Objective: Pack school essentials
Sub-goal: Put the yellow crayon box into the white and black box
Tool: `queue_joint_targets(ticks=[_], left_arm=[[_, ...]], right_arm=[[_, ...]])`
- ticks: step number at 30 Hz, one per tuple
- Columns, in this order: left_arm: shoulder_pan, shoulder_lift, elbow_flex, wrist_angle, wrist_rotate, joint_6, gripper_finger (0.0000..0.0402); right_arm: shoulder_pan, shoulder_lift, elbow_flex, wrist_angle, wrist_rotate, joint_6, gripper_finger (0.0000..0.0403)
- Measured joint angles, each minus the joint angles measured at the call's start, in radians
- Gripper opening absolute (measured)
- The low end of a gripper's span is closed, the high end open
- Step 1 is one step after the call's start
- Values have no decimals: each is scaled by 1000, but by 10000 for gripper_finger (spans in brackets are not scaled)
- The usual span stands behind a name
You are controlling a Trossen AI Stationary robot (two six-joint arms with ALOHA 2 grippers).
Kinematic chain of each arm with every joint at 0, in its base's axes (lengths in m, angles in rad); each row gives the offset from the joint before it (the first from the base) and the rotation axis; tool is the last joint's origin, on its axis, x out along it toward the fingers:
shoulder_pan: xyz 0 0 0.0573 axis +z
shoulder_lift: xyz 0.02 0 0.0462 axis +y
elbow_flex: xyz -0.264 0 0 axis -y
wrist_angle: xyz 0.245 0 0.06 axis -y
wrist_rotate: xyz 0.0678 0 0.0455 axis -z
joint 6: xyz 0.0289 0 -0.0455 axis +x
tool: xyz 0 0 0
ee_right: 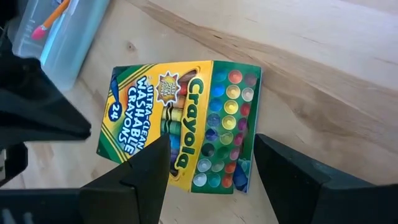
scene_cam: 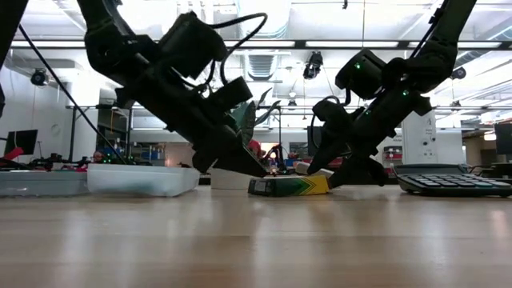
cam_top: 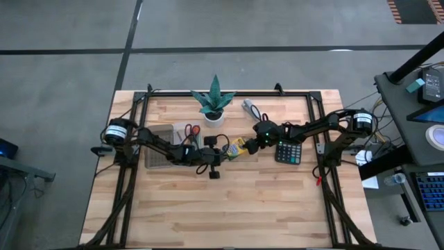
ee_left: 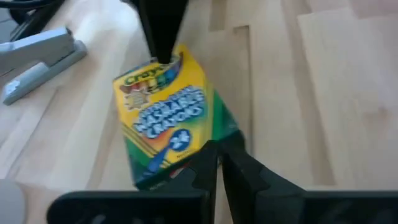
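Desk [cam_top: 229,208]: pale wooden planks with visible grain, framed by dark metal rails.

Crayon box [cam_top: 237,147]: flat cardboard, yellow and green, printed glossy; it lies near the middle of the desk between the two arms, flap end open with the rows of crayon tips showing in the right wrist view [ee_right: 186,124].

Left claw [ee_left: 214,163]: two dark pointed fingers pressed together, tips down at the near edge of the crayon box; from desk height [scene_cam: 240,164] it slants down to the box's left end.

Right claw [ee_right: 208,168]: two broad black fingers spread apart, straddling the box's open end; in the overhead view [cam_top: 251,144] it sits just right of the box.

Tray [cam_top: 159,146]: clear plastic, rectangular, shallow, on the left side of the desk under the left arm.

Scissors [cam_top: 192,130]: red looped handles, in a second clear tray just right of the first, toward the far side.

Plant [cam_top: 214,101]: spiky green leaves in a small round white pot, at the far middle of the desk.

Calculator [cam_top: 288,152]: dark slab with rows of keys, right of the box under the right arm.

Stapler [ee_left: 37,59]: grey metal, angular, lying on the desk beyond the box.
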Motion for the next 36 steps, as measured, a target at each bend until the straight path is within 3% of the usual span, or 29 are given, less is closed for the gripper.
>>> queue_joint_targets(ticks=[8,36], left_arm=[[33,17,12,88,2,-3,0],[41,86,-5,77,30,-84,0]], right_arm=[[0,0,0,-2,1,-7,219],[-2,43,0,96,-23,46,219]])
